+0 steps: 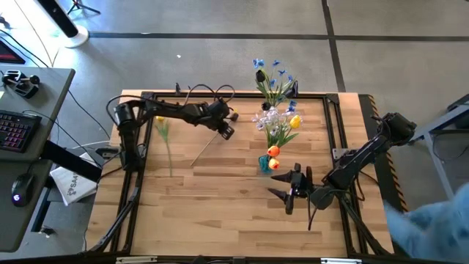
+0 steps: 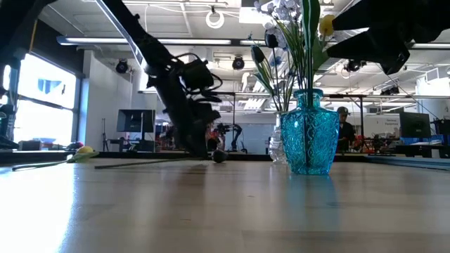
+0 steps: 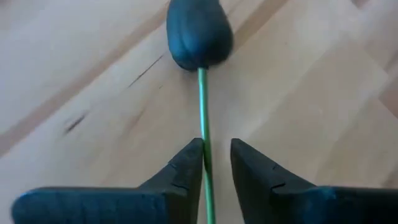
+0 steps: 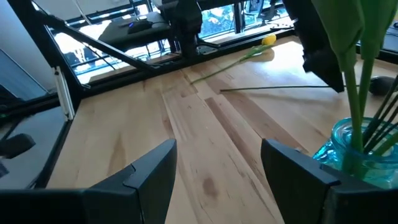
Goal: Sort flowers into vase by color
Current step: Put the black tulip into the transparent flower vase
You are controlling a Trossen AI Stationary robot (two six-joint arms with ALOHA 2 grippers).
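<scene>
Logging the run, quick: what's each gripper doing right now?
Left gripper: fingers partly open around the stem of the near-black flower lying on the table, not clamped.
Right gripper: open, empty, beside the teal vase.

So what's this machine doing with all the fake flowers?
It is sorting flowers into vases by color. The left gripper is down at the table, fingers either side of the green stem of a dark-headed flower lying on the wood, not yet closed on it. A yellow flower also lies loose. The teal vase already holds several stems. The right gripper waits open nearby.
</scene>
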